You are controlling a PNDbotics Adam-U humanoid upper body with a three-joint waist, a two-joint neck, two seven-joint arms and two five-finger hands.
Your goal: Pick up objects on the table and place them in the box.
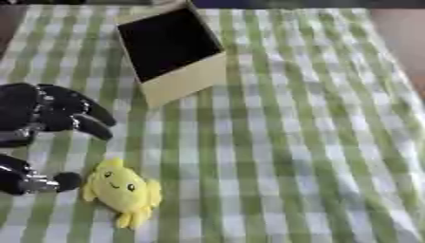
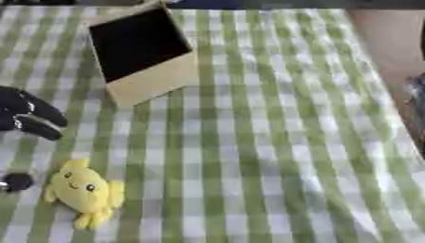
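Observation:
A yellow plush toy with a smiling face [image 1: 123, 191] lies on the green checked tablecloth near the front left. A tan cardboard box with a dark inside [image 1: 169, 50] stands open at the back left. My left hand [image 1: 46, 114] hovers at the left edge, above and left of the toy, between toy and box. Its fingers are spread and slightly bent, with the thumb [image 1: 37, 182] lower down just left of the toy. Nothing is in the hand. My right hand shows only in part, at the right edge of the right eye view.
The green and white checked cloth [image 1: 282, 142] covers the table's middle. The cloth's right edge [image 2: 390, 71] runs down the right side, with brown tabletop beyond it.

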